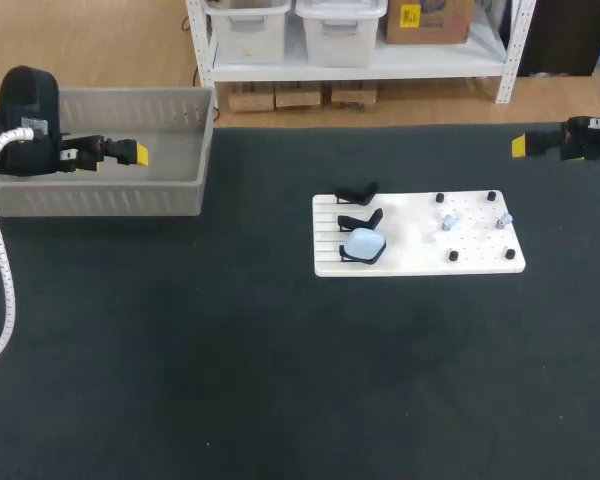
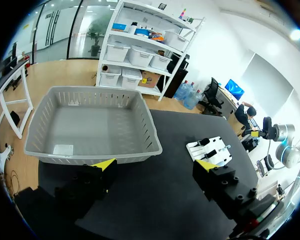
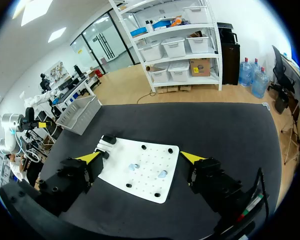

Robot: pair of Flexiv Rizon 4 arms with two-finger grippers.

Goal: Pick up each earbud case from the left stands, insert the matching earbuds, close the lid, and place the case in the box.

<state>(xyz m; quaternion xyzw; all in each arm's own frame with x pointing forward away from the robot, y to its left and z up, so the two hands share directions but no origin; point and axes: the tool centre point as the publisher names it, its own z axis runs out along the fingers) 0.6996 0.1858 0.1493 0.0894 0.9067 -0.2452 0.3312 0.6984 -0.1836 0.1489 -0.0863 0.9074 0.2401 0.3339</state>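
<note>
One light blue earbud case [image 1: 364, 243] sits on the nearest of three black stands [image 1: 359, 217] at the left end of a white board [image 1: 480, 262]. Two small pale earbuds [image 1: 447, 222] lie among black pegs on the board's right half. My left gripper [image 1: 136, 154] hangs open over the grey box [image 1: 100, 195], with nothing between its fingers [image 2: 104, 165]. My right gripper [image 1: 521, 146] is open and empty, high beyond the board's far right corner. In the right wrist view the board [image 3: 149, 186] and earbuds [image 3: 132, 167] lie below my right gripper [image 3: 140, 159].
The grey slatted box [image 2: 90, 125] stands at the table's far left and looks empty apart from a pale patch on its floor. Black matting covers the table around the board [image 2: 212, 150].
</note>
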